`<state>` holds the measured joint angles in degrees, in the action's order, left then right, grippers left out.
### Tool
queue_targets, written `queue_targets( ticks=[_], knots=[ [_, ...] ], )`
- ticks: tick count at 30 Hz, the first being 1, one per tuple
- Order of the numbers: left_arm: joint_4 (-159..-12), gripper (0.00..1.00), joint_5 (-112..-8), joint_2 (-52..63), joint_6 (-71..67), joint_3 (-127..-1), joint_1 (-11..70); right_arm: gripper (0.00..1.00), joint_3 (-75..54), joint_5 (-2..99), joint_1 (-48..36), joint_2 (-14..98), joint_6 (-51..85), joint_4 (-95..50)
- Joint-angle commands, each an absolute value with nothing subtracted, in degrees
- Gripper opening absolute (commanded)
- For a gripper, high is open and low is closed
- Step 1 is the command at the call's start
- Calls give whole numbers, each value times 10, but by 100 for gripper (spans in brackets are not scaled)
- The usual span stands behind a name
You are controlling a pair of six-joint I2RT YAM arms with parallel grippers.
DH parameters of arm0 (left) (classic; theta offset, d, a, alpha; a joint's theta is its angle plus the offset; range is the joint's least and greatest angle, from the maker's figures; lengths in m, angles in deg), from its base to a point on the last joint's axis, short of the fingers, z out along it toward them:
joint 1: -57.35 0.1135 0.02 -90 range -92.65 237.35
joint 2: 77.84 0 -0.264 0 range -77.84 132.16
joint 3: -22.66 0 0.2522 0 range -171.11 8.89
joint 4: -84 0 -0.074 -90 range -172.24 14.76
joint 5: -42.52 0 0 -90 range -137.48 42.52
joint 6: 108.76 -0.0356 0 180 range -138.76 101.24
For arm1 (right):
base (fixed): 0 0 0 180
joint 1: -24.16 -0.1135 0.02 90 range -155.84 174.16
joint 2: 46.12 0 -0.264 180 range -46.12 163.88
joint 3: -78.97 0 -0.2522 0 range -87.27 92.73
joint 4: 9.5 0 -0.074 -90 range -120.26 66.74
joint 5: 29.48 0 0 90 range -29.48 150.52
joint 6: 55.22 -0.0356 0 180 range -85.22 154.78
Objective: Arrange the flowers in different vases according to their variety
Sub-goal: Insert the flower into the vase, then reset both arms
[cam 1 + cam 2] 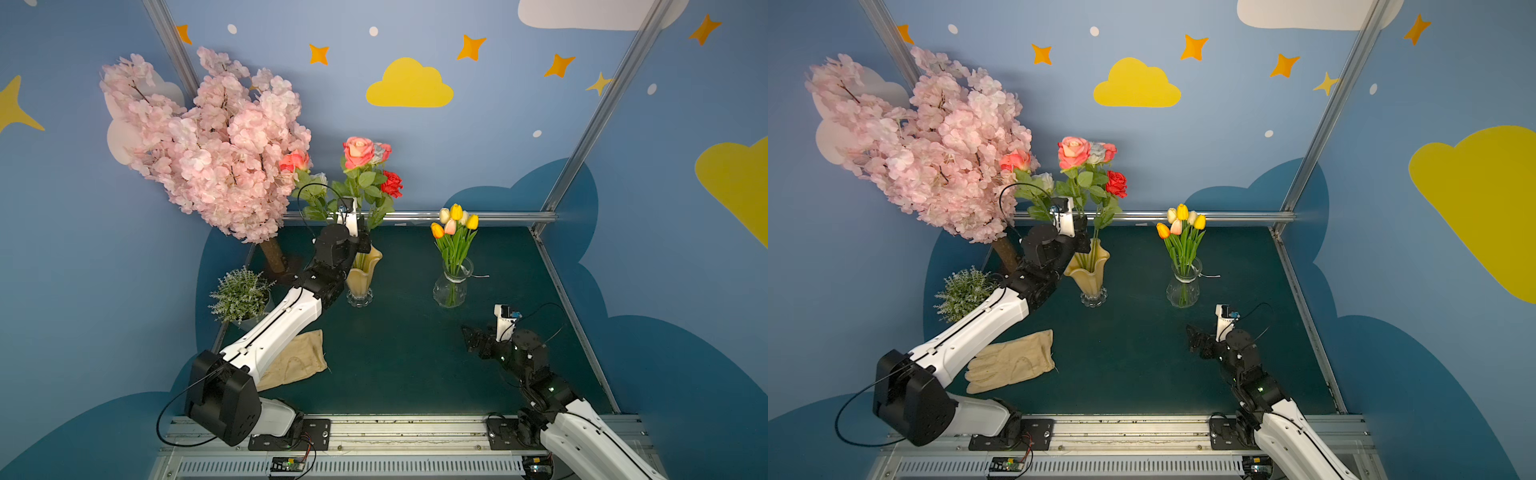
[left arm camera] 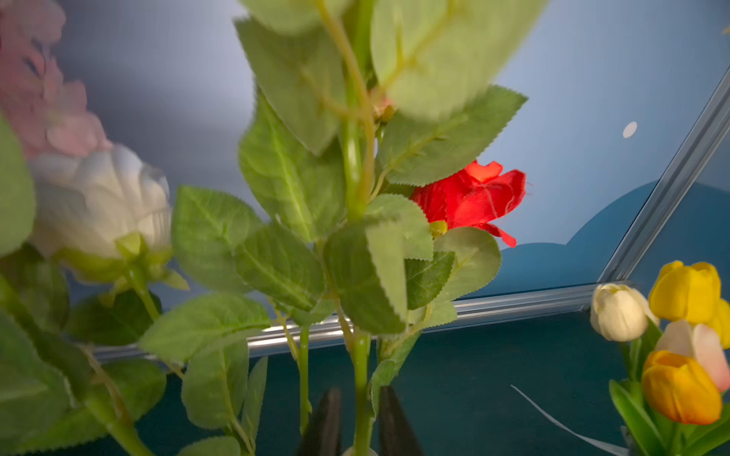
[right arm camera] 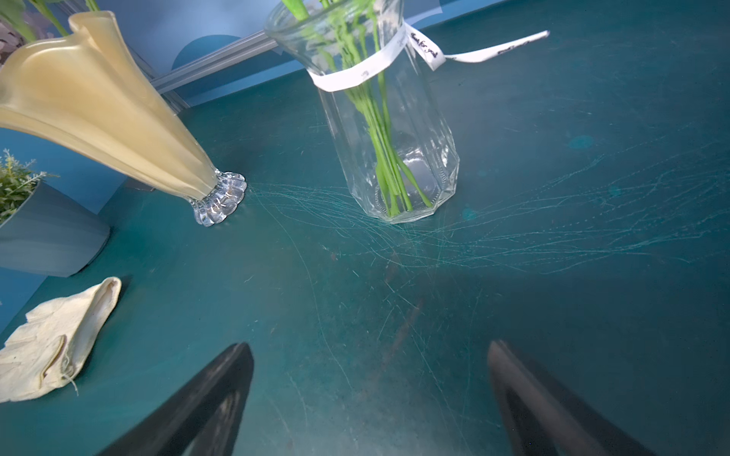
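Roses [image 1: 365,166] on the left, tulips [image 1: 455,224] on the right, both bunches stems-down, heads up.

The roses stand nearly upright in the amber vase [image 1: 363,274]. The left gripper [image 2: 357,426] sits just above its rim, jaws slightly parted, with one rose stem [image 2: 361,375] running vertically between them, not pinched. The tulips stand upright in the clear glass vase [image 1: 452,286]. The right gripper [image 3: 371,395] hangs wide open over the bare table [image 1: 407,353], holding nothing.

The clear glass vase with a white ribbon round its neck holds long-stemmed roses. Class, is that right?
No. The clear glass vase with the white ribbon round its neck holds yellow, orange and cream tulips instead, as both top views show.
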<state>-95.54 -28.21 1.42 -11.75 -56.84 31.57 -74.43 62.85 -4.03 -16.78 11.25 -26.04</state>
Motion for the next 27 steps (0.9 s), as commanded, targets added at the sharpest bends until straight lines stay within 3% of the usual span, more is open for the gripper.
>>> queue_targets(
  ticks=[1,2,4,8,14,22,27],
  knots=[
    [-931,53,-286,-45,-58,-552,318,98,-747,586,-41,-183,144,-248],
    [-907,65,-287,-64,-42,-543,318,98,-746,576,-41,-188,151,-246],
    [-863,81,-299,-106,-22,-523,318,98,-736,566,-41,-203,155,-256],
    [-815,100,-322,-204,21,-463,318,98,-690,572,-42,-241,167,-314],
    [-707,100,-320,-356,70,-402,317,98,-631,605,-42,-263,204,-355],
    [-670,100,-278,-545,70,-264,317,98,-621,677,-41,-269,302,-328],
    [-720,100,-225,-577,7,-174,318,98,-645,814,-39,-243,332,-281]
  ],
)
